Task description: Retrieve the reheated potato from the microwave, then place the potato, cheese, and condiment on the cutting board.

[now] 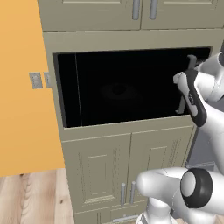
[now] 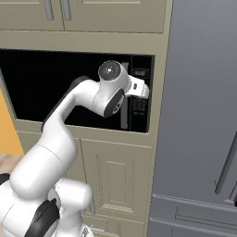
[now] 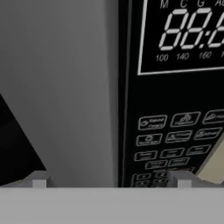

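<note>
Progress looks slight: the microwave (image 1: 124,87) is shut, its dark glass door flush in the beige cabinet frame, so the potato is presumably inside, though nothing can be made out through the glass. The arm reaches up to the door's right edge, and the pincer (image 3: 111,180) sits right at the long grey bar handle (image 3: 74,87), with the control panel (image 3: 175,109) just beside it. In the hand view its 2 fingertips (image 3: 39,179) stand apart, 1 on either side of the handle's lower part, so the pincer is spread and I cannot say it has closed on anything. In the left base view the hand is level with the handle (image 1: 189,83), touching or very near it.

By my reading, step 1, opening the door, is only at its approach. Left to do: grip the handle, pull the door open, take out the potato, and set it with the cheese and condiment on the cutting board.
</note>
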Robot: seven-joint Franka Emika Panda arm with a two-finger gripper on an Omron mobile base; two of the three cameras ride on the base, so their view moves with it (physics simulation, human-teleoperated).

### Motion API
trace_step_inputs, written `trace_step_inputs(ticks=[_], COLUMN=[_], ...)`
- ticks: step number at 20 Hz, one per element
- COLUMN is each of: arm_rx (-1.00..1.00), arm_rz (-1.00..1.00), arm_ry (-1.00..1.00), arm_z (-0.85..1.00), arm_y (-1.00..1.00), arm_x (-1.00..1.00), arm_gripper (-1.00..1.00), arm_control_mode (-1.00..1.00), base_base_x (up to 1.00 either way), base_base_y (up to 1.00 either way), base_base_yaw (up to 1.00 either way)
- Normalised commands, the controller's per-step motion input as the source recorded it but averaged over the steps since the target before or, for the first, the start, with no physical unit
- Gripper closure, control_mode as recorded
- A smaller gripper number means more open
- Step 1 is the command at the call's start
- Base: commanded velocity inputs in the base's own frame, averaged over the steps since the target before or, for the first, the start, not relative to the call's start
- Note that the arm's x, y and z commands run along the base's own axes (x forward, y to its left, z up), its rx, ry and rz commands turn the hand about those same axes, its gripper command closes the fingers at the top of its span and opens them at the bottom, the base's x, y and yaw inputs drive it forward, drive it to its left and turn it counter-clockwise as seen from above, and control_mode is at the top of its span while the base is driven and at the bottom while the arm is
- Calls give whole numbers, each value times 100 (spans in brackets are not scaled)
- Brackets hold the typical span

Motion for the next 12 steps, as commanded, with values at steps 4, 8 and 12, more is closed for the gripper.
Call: trace_step_inputs(ticks=[4, 8, 12], arm_rx=[2, 3, 3], arm_rz=[0, 0, 0], arm_ry=[0, 0, 0], arm_z=[-23, -19, -21], arm_y=[18, 18, 40], arm_x=[51, 26, 7], arm_gripper=[100, 100, 100], arm_control_mode=[-100, -100, -100], base_base_x=[0, 0, 0], base_base_y=[0, 0, 0], base_base_yaw=[0, 0, 0])
